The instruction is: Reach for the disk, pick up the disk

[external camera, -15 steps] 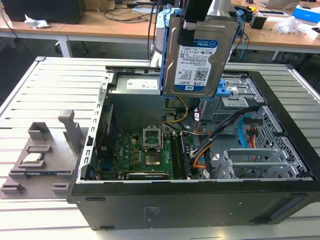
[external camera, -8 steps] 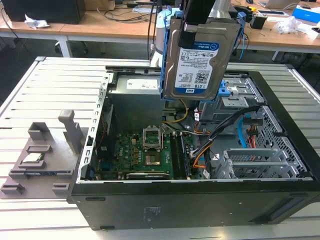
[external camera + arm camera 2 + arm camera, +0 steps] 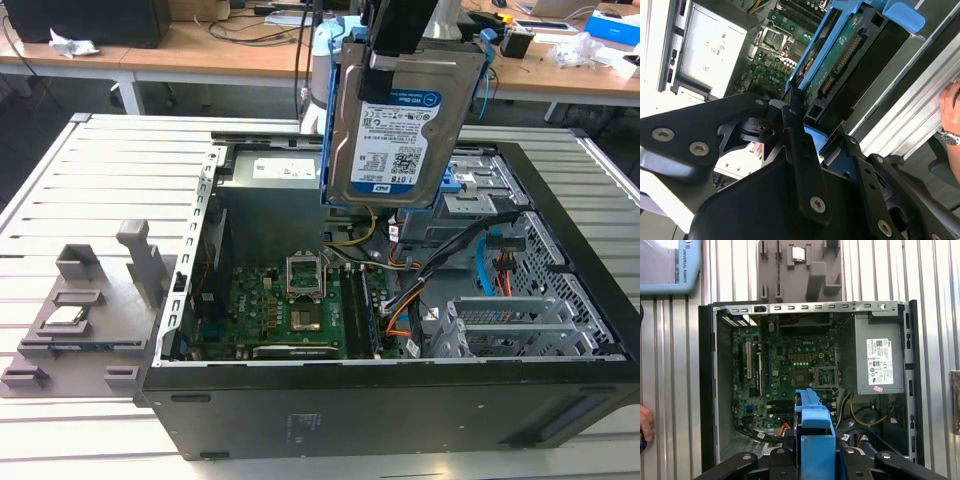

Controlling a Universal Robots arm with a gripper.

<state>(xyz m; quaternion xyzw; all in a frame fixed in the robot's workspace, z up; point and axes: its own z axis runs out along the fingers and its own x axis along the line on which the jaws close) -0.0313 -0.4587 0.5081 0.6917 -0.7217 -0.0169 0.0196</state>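
With the gripper [image 3: 372,68] clamped on its top edge, the disk [image 3: 395,125] hangs upper centre of frame, clear above the open computer case [image 3: 400,400]; pick-up looks complete.

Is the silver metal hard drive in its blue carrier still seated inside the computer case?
No, the disk hangs above the open case, clamped by the gripper.

the disk [image 3: 400,125] hangs in the gripper [image 3: 385,70] above the open computer case [image 3: 400,400] — a parts holder [image 3: 85,315] lies beside the case, toward the exterior view's left.
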